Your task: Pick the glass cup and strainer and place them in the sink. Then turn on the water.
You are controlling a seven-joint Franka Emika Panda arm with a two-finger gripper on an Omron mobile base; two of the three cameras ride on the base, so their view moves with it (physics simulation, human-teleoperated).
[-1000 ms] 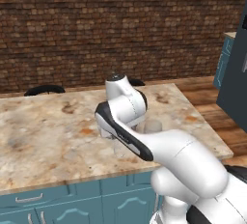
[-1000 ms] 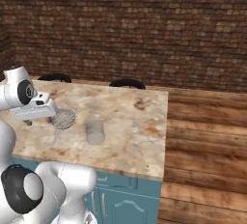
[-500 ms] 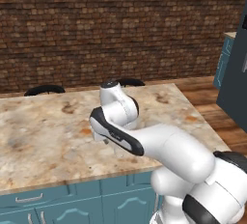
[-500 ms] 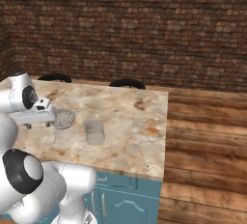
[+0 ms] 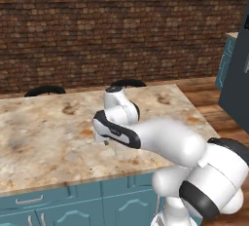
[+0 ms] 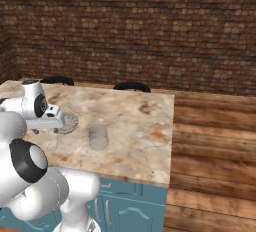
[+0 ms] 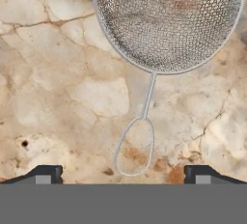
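Hovering over the marble counter (image 6: 130, 126), the gripper (image 7: 123, 172) has its jaws spread wide with nothing between them. Directly below lies the strainer (image 7: 169, 22), its looped wire handle pointing back toward the dark fingertips (image 7: 46, 173). From the right side, the glass cup (image 6: 98, 136) stands just beside the strainer.

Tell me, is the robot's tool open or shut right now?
Open. The tool has its two dark tips far apart, with the strainer handle loop lying on the counter between them, untouched.
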